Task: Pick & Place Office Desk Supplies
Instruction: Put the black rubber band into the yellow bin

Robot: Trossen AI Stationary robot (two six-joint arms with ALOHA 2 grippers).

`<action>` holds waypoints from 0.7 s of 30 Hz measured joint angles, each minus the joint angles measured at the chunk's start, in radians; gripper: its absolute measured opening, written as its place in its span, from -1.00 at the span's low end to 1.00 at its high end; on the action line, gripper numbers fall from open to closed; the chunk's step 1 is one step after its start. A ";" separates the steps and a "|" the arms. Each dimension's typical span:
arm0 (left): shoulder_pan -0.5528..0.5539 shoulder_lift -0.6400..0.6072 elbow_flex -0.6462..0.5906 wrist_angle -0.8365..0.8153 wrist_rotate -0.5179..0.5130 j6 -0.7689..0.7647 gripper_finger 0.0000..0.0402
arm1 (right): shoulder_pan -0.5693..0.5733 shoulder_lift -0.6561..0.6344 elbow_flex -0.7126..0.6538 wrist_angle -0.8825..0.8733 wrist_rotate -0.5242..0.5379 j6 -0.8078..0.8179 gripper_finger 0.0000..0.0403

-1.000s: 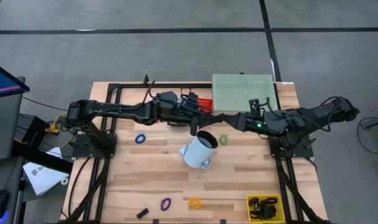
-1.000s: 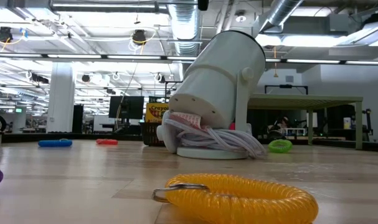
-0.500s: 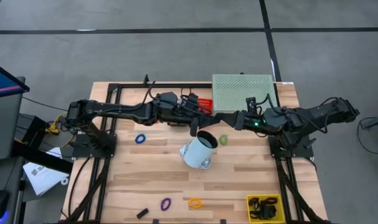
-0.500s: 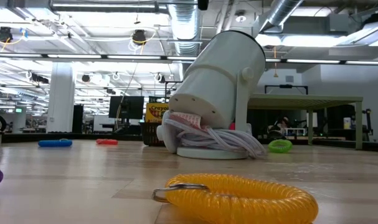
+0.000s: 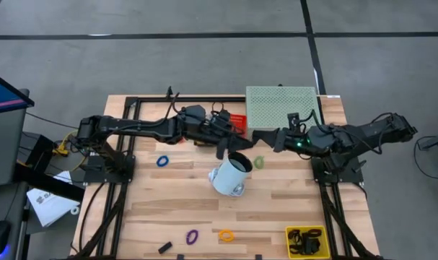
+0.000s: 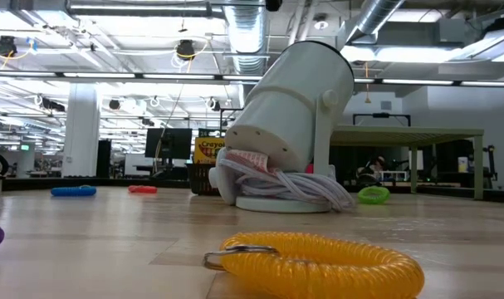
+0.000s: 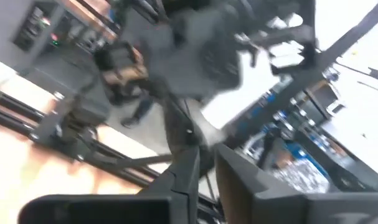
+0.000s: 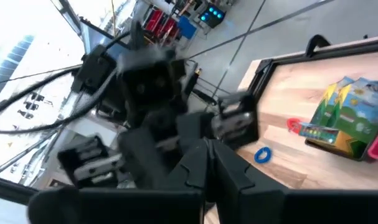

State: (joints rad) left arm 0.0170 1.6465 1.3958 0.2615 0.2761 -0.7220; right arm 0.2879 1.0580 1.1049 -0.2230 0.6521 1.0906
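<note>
Your wooden table [image 5: 175,195] stands on grey floor, a tilted white cylinder [image 5: 230,173] mid-table below both meeting grippers: right gripper [image 5: 257,136] pressed together, left gripper [image 5: 222,151] barely parted.

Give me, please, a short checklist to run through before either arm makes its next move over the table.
1. Right claw shut: ok, its fingers meet in its wrist view.
2. Anything held in the right claw: cannot tell; nothing shows between the fingers.
3. Left claw state: barely open; a narrow gap shows between its fingers in its wrist view.
4. Room between the two claws: not ok, both hang close together above the tipped white cylinder.
5. Green ring reachable: ok, it lies flat beside the cylinder.
6. Yellow bin ready: ok, black clips already inside.
</note>
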 joint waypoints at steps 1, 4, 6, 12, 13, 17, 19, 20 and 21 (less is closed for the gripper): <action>-0.004 -0.008 -0.001 -0.015 0.028 -0.002 -0.73 | 0.000 -0.009 0.000 -0.025 0.015 0.000 -0.98; -0.020 -0.044 -0.002 -0.069 0.061 0.011 -0.63 | -0.002 -0.041 0.000 -0.096 0.048 0.016 -0.98; -0.022 -0.074 -0.001 -0.119 0.071 0.045 -0.57 | -0.001 -0.064 0.000 -0.175 0.050 0.052 -0.99; 0.003 -0.219 -0.001 -0.393 -0.066 0.184 -0.52 | 0.086 -0.070 0.000 -0.518 -0.087 0.302 -0.99; 0.009 -0.245 -0.002 -0.435 -0.096 0.204 -0.52 | 0.114 -0.059 0.001 -0.568 -0.117 0.362 -0.99; 0.042 -0.340 -0.002 -0.540 -0.200 0.258 -0.52 | 0.281 0.006 -0.001 -0.705 -0.218 0.556 -0.99; 0.056 -0.380 -0.001 -0.573 -0.243 0.279 -0.52 | 0.367 0.045 0.000 -0.744 -0.259 0.655 -1.00; 0.060 -0.398 -0.002 -0.590 -0.262 0.291 -0.52 | 0.410 0.066 0.000 -0.760 -0.281 0.707 -1.00; 0.067 -0.412 -0.001 -0.590 -0.277 0.299 -0.52 | 0.451 0.087 -0.001 -0.778 -0.300 0.760 -1.00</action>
State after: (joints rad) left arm 0.0841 1.2347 1.3944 -0.3288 -0.0012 -0.4234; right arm 0.7389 1.1453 1.1042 -1.0006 0.3516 1.8504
